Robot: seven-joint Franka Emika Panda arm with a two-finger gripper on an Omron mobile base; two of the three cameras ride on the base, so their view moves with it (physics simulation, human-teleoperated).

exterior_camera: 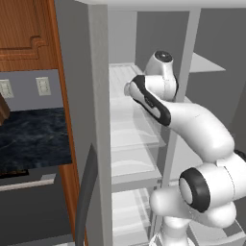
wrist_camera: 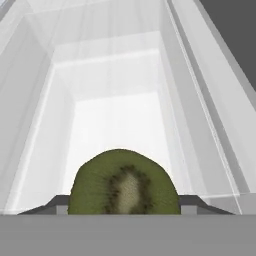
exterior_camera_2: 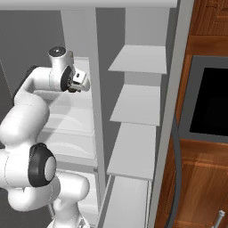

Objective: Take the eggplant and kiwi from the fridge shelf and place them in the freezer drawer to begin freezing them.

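Open pale grey fridge interior, white arm reaching onto translucent white ribbed fridge shelf, tool pinching small green-brown oval kiwi between dark fingertips.

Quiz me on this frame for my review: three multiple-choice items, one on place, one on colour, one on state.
1. Where is the kiwi?
A. between the fingertips
B. on the oven
C. on the floor

2. What colour is the kiwi's cut face?
A. red
B. green with a pale core
C. blue

3. How is the gripper?
A. wide open, empty
B. closed on the kiwi
C. holding a jar

Answers: 1 A, the hand view shows it flanked by both tips; 2 B, green flesh shows; 3 B, tips meet its sides.
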